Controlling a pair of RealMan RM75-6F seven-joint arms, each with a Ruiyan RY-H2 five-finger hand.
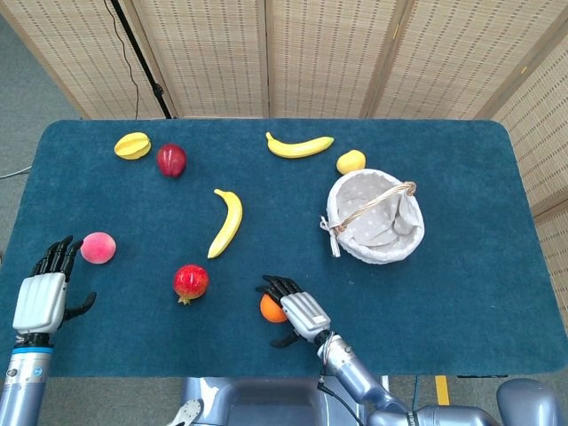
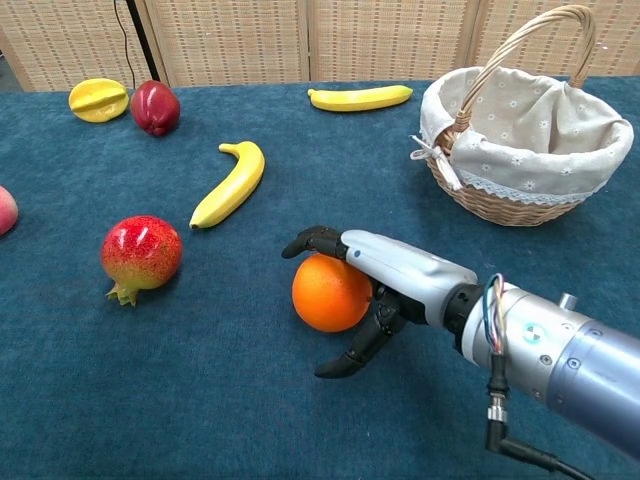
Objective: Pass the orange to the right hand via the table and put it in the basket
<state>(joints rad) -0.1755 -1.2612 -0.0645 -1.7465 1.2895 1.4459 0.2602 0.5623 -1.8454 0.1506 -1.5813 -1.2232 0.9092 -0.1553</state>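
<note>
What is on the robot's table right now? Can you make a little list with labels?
orange: on the table, right hand cupped over it, not lifted
left hand: open, beside the peach
basket: cloth lined, no fruit seen inside
pomegranate: left of the orange
bananas: one mid-table, one at the far edge

The head view looks steeply down from high above the near edge, taking in the whole dark blue felt-covered table (image 1: 461, 293) and folding screens beyond. The chest view sits low and close, facing across it. Both share the wicker cloth-lined basket (image 2: 470, 195) and central fruit.
</note>
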